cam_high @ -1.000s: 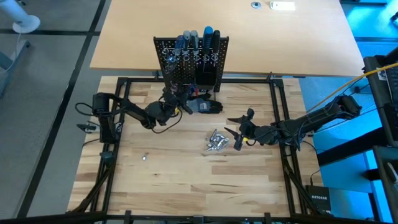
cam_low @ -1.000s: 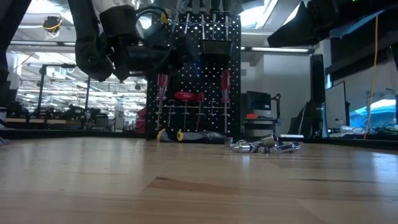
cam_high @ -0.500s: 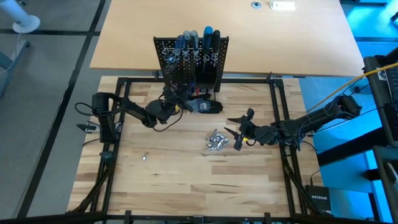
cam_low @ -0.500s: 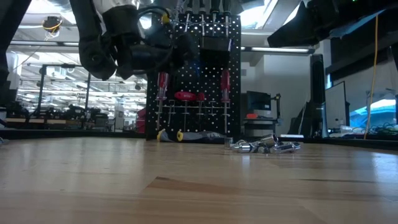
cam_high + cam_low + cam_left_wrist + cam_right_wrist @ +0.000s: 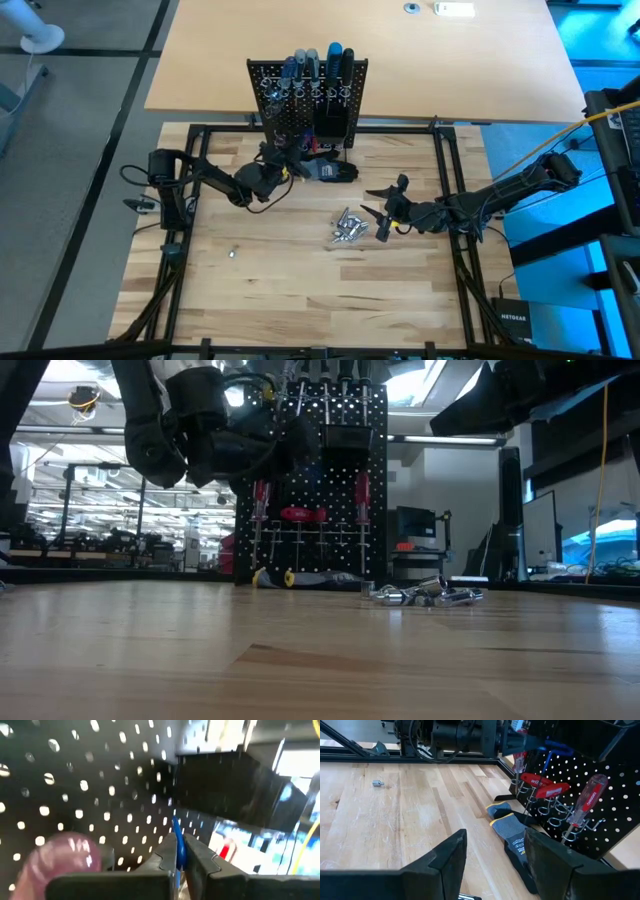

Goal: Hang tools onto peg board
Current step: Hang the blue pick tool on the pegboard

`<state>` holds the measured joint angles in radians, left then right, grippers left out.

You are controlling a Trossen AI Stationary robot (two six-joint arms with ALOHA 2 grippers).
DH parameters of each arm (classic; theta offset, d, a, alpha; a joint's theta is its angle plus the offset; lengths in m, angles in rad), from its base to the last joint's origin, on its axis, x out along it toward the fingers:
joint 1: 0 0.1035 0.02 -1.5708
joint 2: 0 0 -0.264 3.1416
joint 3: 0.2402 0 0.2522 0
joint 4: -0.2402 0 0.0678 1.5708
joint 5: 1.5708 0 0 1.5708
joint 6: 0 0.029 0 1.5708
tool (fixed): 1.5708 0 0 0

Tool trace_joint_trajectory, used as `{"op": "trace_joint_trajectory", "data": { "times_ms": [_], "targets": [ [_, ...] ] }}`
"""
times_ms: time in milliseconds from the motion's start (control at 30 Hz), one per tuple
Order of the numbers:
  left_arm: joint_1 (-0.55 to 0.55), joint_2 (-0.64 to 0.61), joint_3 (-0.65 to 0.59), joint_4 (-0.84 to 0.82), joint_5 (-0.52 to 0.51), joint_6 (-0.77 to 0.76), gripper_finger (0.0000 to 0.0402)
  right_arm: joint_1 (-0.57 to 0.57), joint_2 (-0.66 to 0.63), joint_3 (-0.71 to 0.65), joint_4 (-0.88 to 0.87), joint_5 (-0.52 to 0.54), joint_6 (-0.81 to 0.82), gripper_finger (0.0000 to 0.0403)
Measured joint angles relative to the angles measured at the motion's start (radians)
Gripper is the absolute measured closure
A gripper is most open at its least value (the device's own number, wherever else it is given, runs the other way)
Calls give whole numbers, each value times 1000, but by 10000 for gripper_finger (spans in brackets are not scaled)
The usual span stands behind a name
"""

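— So what has changed on the left?
— Little: the left gripper (image 5: 284, 163) has edged closer to the peg board (image 5: 308, 95), fingers pinched on a slim blue tool (image 5: 176, 839), ready for hanging.
— And right?
— The right gripper (image 5: 382, 213) waits half open beside the silver pieces (image 5: 347, 226).

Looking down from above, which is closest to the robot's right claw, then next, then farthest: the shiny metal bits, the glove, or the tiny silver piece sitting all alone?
From the right gripper:
1. Shiny metal pieces, just beside its fingers, mid-table.
2. Glove, at the peg board's foot.
3. Lone small silver piece, far over on the left arm's side.
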<state>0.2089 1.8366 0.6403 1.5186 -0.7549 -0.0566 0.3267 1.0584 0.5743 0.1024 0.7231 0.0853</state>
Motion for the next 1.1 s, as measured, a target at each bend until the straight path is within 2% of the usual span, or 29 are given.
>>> {"op": "trace_joint_trajectory", "data": {
  "times_ms": [67, 667, 867, 1100],
  "targets": [
    [0, 0, 0, 53, -1, 14, 395, 0, 0, 0, 0, 0, 0, 205],
    [25, -22, 72, 52, 35, 84, 389, 0, 0, 0, 0, -8, 13, 205],
    [42, -22, 74, 40, 89, 17, 388, 0, 0, 0, 0, -8, 13, 205],
    [40, -24, 73, -27, 77, -46, 387, 0, 0, 0, 0, -9, 13, 205]
  ]
}}
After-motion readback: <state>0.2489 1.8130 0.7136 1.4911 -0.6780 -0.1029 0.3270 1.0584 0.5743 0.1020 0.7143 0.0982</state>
